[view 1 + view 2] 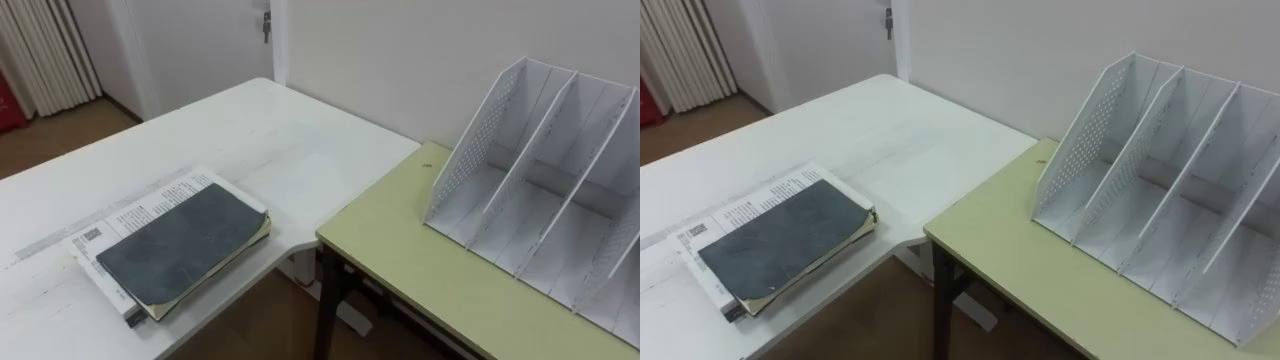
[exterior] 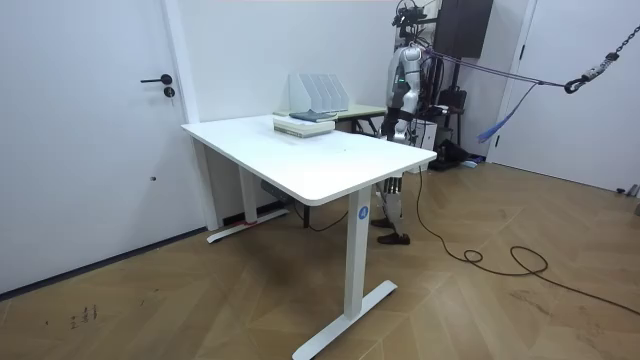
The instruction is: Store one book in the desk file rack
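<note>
Book stack (image 1: 175,245) lies flat; file rack (image 1: 478,150) partly cut off.

Dark slate-grey mottled book (image 1: 180,240); white book (image 1: 140,205) printed with black text; white file rack (image 1: 480,150) with dot-perforated sides; pale yellow-green table (image 1: 430,280).

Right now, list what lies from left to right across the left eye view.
Curtain → book stack → green desk → file rack.
</note>
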You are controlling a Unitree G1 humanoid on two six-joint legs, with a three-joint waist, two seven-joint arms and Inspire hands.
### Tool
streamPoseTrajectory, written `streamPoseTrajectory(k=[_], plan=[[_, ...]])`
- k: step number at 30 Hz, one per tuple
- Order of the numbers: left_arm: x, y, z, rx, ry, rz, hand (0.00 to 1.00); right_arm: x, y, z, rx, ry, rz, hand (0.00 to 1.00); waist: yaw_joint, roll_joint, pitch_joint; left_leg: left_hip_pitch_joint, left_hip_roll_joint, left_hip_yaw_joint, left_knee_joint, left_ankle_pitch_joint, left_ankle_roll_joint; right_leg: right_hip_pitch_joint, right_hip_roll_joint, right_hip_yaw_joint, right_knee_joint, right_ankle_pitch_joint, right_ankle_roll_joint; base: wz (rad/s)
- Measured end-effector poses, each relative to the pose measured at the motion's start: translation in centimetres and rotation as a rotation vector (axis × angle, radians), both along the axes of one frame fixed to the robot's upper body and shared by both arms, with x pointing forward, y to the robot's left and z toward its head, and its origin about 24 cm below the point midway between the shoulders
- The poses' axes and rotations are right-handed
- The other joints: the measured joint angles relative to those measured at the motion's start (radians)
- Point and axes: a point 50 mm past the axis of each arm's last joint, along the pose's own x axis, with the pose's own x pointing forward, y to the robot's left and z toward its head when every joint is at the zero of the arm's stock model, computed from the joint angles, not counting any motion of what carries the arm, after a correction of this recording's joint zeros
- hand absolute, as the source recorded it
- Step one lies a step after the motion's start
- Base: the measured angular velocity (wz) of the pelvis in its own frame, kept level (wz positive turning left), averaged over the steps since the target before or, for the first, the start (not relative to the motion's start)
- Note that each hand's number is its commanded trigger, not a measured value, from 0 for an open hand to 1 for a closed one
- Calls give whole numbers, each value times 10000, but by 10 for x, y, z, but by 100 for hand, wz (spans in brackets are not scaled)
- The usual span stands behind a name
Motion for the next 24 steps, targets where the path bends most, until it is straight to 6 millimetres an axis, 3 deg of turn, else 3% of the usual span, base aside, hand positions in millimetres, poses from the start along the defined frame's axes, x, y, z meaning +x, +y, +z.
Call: streamPoseTrajectory(k=[13, 24], plan=[[0, 0, 0, 84, -63, -227, 0, 4, -1, 0, -250, -396, 100, 0, -5, 6, -12, 85, 3, 94, -118, 0, 0, 17, 19, 57, -19, 1, 3, -2], [20, 1, 2, 439, -681, -2075, 0, 8, -2, 0, -334, -687, 82, 0, -28, -30, -19, 98, -1, 113, -106, 0, 0, -5, 38, 137, 41, -19, 24, 0]])
